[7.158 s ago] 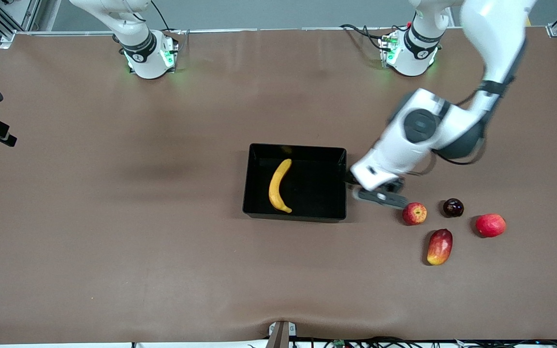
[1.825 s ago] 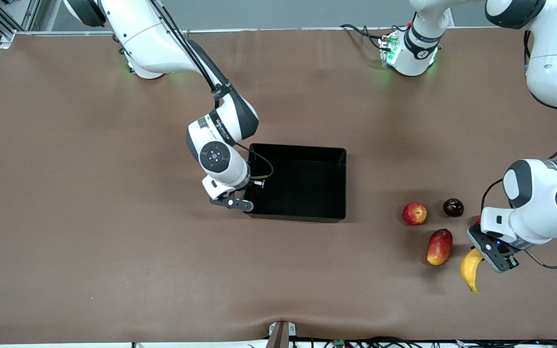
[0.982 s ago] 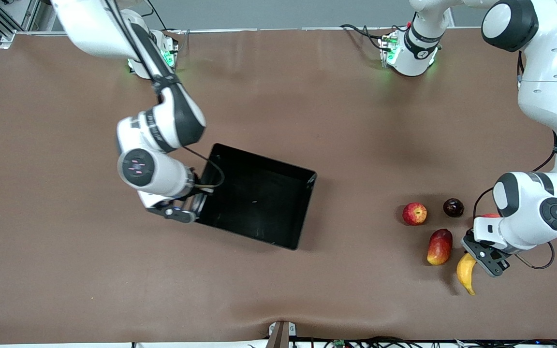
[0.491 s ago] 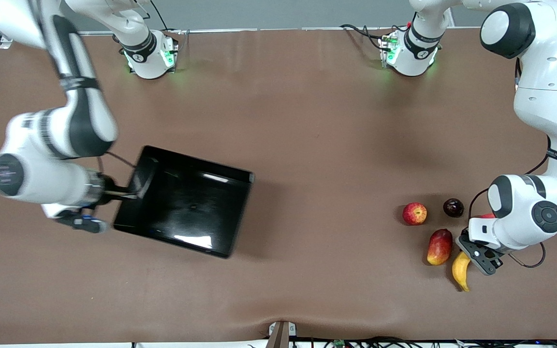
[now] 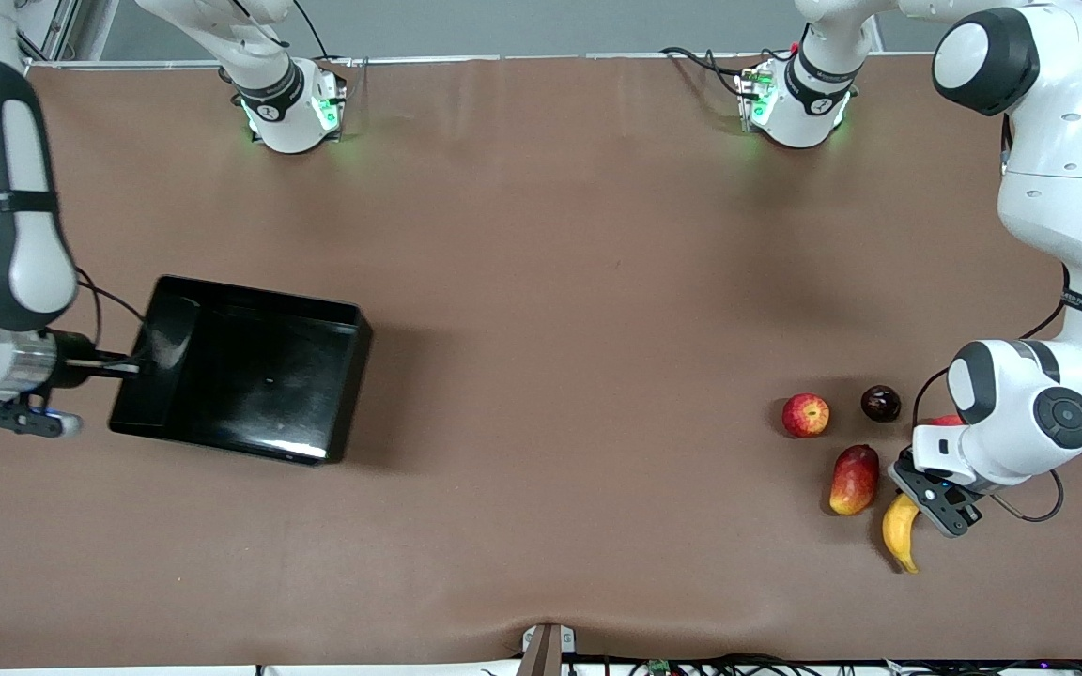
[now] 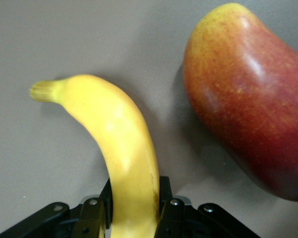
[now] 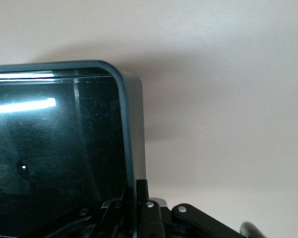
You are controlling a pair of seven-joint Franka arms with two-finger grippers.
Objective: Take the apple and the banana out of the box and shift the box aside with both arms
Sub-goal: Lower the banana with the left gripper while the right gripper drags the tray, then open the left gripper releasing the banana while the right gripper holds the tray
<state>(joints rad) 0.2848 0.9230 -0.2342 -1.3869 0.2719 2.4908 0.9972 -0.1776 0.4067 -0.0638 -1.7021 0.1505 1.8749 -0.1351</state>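
Two arms, both loaded: your right gripper (image 5: 81, 368) is pinched on the wall of the box (image 5: 240, 366), now empty at the right arm's end of the table. Your left gripper (image 5: 926, 496) is clamped on the banana (image 5: 899, 533), beside the mango (image 5: 855, 480), long axis running from the jaws toward the front camera. Apple (image 5: 805, 415) sits out on the table. Releasing looks next.
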